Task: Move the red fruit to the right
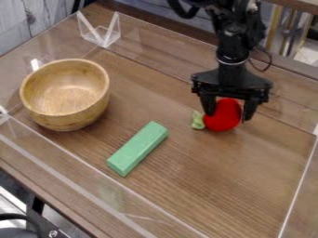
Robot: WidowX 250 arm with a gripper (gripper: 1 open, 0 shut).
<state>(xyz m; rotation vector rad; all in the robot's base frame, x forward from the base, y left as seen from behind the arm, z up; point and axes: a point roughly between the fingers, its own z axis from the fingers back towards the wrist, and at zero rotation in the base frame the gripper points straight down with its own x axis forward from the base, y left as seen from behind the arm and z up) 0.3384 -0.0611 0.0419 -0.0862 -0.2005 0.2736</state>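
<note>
**Gripper over red fruit, right half of tabletop**

Gripper (229,105) pointed steeply down, black fingers (200,99) spread apart on either side of the red fruit (222,118). Fruit resting on the wooden tabletop (248,177), nearer the right edge, green bit at its left. Green rectangular block (138,148) near the front edge, centre. Wooden bowl (63,93) toward the left edge.

A brown wooden table (248,177) with visible grain is filling most of the view, and soft light is glinting off its surface. Low clear plastic walls (99,30) are edging it on several sides. Behind the far edge, a grey floor and thin furniture legs (288,33) are showing, blurred.
</note>
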